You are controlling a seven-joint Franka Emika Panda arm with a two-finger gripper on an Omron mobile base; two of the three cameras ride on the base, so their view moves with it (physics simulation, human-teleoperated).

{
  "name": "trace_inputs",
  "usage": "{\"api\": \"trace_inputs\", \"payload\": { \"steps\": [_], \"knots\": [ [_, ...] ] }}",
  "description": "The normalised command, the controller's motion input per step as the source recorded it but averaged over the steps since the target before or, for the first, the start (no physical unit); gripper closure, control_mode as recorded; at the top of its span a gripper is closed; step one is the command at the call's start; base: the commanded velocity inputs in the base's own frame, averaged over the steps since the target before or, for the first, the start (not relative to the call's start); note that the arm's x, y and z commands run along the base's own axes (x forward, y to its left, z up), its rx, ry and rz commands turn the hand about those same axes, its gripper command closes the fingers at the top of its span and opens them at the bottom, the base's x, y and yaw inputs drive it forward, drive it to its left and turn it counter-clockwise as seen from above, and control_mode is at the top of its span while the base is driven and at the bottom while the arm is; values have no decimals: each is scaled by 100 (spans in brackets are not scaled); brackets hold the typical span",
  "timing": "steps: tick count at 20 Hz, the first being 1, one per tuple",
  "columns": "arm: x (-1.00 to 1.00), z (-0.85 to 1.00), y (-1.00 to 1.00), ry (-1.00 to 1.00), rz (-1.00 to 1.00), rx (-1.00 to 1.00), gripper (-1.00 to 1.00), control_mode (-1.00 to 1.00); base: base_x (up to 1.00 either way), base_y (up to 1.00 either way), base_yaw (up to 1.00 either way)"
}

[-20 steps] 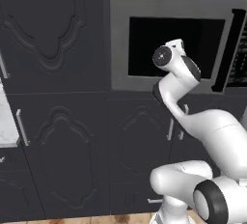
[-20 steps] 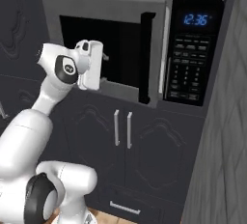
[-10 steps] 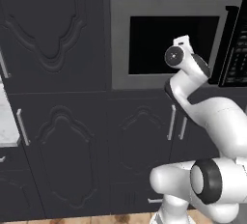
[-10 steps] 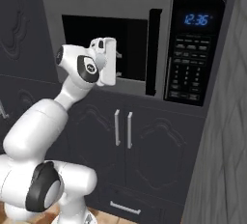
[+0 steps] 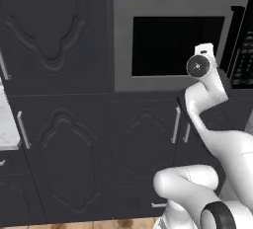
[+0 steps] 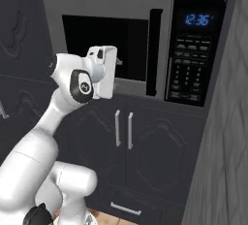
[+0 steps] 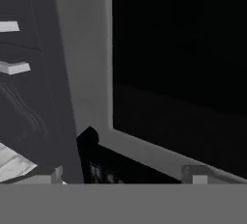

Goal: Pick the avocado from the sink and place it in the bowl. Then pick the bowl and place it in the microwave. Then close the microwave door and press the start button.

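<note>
With the microwave door [image 6: 109, 49] shut flush and the gripper [image 6: 116, 69], jaws apart and empty, at its lower edge, the arm should travel right and tap the start button on the dark panel [image 6: 193, 54] squarely.

The white arm [image 6: 43, 136] rises from its base and bends at the elbow, wrist lifted to chest height. The gripper [image 7: 123, 174] points forward, its jaws spread wide with nothing between the two fingertips [image 7: 193, 172].
</note>
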Motion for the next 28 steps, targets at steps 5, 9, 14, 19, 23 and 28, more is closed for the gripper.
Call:
{"api": "trace_inputs", "payload": {
  "steps": [5, 9, 14, 19, 23, 28],
  "knots": [
    [-100, 48, -71, 1, 6, 26, -100, -100, 0, 0, 0],
    [-98, -34, -100, -2, 24, 22, -100, -100, 0, 0, 0],
    [-39, -95, -65, -20, 34, 4, -100, -100, 0, 0, 0],
    [14, -74, 3, -30, 18, 0, -100, -100, 0, 0, 0],
    [38, -18, 34, -13, 2, 0, -100, -100, 0, 0, 0],
    [30, 3, -11, -5, 2, 8, -100, -100, 0, 0, 0]
  ]
}}
